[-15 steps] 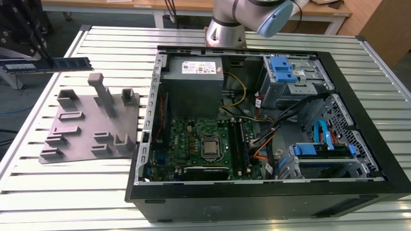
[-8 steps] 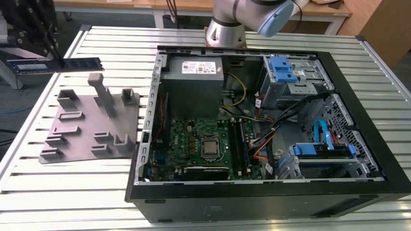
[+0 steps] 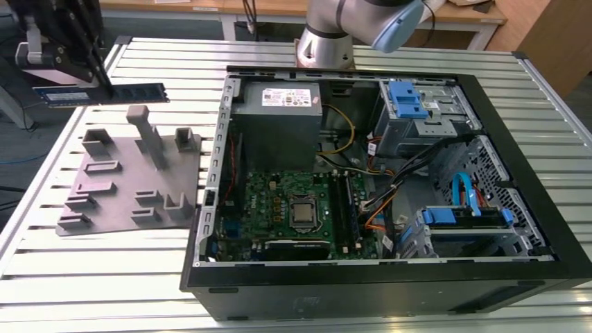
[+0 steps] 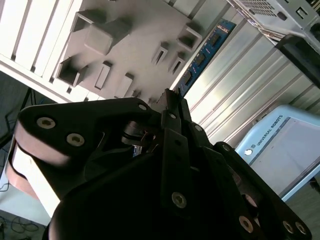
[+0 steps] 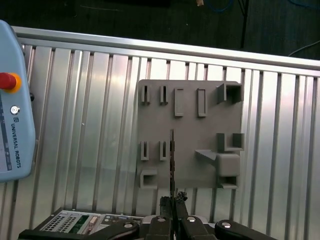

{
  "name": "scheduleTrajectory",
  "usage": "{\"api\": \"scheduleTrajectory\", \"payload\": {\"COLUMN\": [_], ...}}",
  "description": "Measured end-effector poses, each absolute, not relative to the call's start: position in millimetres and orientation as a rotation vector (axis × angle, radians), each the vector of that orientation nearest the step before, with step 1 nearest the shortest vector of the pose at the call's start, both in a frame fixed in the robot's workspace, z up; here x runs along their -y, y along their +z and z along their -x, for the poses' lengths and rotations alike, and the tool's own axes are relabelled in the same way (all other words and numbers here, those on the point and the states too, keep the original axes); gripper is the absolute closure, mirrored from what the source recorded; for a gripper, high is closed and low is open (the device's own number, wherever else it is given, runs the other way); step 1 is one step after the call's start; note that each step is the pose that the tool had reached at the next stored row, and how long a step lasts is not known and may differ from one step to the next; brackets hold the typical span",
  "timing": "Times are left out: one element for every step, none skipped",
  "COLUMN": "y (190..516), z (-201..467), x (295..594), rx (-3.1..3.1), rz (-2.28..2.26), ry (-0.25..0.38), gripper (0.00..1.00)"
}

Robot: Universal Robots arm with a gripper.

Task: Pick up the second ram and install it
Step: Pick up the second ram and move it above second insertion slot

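At the exterior view's left, above the tabletop [image 3: 93, 277], I am holding the ram [image 3: 138, 91] in my tool [image 3: 98, 85]. Its fingers are pinching tight on the board just beside its pale label, leaving the longer part jutting out level toward the case. The ram is hanging clear above the fixture [image 3: 120, 187], touching none of its posts. In the first wrist view the ram [image 5: 172, 155] is showing edge-on, running straight out from between the fingers. So I am judging the pick as done and the carry as the step in hand.

To the right, the case [image 3: 370, 291] is lying open with the motherboard [image 3: 277, 201] facing up, its slots [image 3: 350, 208] sitting just beside the processor socket. As I am reading it, installing is calling for the board's edge lined up along a free slot and pressed down squarely, clear of the cables [image 3: 407, 173] nearby.
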State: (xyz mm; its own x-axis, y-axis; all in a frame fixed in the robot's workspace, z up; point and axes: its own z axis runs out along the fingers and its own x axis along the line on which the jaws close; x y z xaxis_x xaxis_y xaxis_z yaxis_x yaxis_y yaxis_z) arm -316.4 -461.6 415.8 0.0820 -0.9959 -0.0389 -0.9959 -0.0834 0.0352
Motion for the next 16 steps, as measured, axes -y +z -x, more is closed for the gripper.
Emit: {"api": "scheduleTrajectory", "payload": {"y": [415.8, 415.8, 415.8, 415.8, 415.8, 415.8, 415.8, 415.8, 415.8, 415.8, 415.8, 415.8, 415.8, 415.8, 415.8, 415.8], "z": [313.6, 311.0, 308.3, 305.7, 303.0, 300.5, 298.0, 295.4, 292.8, 290.3, 287.8, 285.2, 282.6, 279.9, 277.1, 274.1], "x": [461.6, 461.5, 461.5, 461.5, 461.6, 461.6, 461.5, 461.6, 461.6, 461.6, 461.5, 461.5, 461.5, 461.5, 461.5, 461.6], "rx": [-2.127, -2.127, -2.127, -2.127, -2.127, -2.127, -2.127, -2.127, -2.127, -2.127, -2.127, -2.127, -2.127, -2.127, -2.127, -2.127], "rz": [2.311, 2.31, 2.31, 2.31, 2.311, 2.311, 2.311, 2.311, 2.311, 2.311, 2.311, 2.311, 2.311, 2.311, 2.311, 2.311], "ry": [0.083, 0.083, 0.083, 0.083, 0.083, 0.083, 0.083, 0.083, 0.084, 0.084, 0.084, 0.084, 0.084, 0.084, 0.084, 0.085], "gripper": [0.86, 0.86, 0.86, 0.86, 0.86, 0.86, 0.86, 0.86, 0.86, 0.86, 0.86, 0.86, 0.86, 0.86, 0.86, 0.86]}}
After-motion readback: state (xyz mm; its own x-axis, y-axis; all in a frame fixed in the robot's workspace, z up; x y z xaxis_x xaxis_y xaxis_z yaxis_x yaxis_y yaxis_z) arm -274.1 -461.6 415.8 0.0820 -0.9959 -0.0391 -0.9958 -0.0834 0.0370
